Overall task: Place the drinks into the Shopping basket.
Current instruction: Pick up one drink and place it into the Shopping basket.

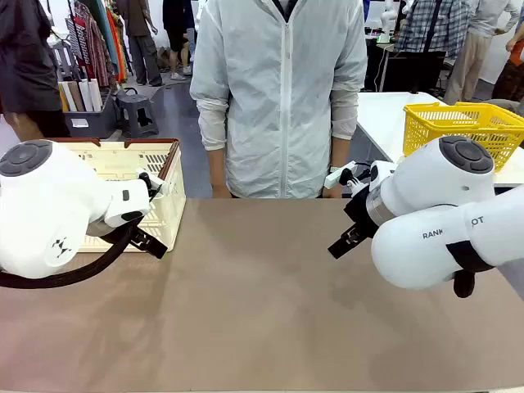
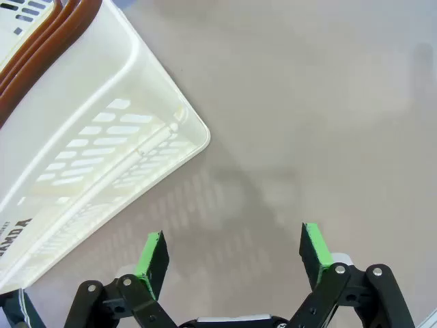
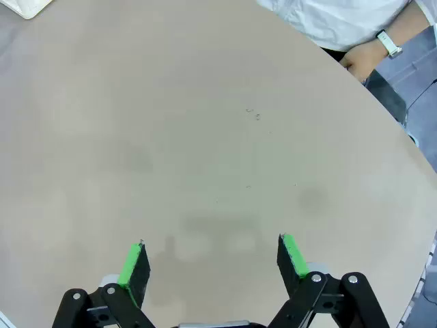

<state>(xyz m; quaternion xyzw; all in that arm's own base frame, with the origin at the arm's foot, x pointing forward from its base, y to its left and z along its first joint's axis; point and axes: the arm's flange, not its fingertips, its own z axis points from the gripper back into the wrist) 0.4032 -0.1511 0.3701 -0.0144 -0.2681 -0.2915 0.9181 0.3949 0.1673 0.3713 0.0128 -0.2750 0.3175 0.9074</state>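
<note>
While the front view had me looking across the brown table (image 1: 262, 311), my left pincer (image 1: 150, 242) hung just beside the near right corner of the Shopping basket (image 1: 168, 184), which sat on the table's left side. My right pincer (image 1: 344, 242) hung over the right side, well apart from the basket. From this angle I could not judge either spread. A person (image 1: 282, 90) in a pale jacket stood at the far edge. A yellow mesh basket (image 1: 463, 123) sat on another table behind.

Left wrist view: jaws released, wide apart, both green pads (image 2: 151, 256) bare. Nothing lay between them, only tabletop (image 2: 307, 102). The basket's cream slotted wall (image 2: 102, 137) stood up and to the left of the fingers, near but not touching. Its brown rim was at the top left corner and part of its lettering at the left edge.

Right wrist view: jaws likewise released and wide, green pads (image 3: 292, 253) gripping nothing, bare table (image 3: 205, 123) beneath. The person's hand (image 3: 365, 58), with a wristwatch (image 3: 389, 44), rested at the far table edge, well apart from my fingers.
</note>
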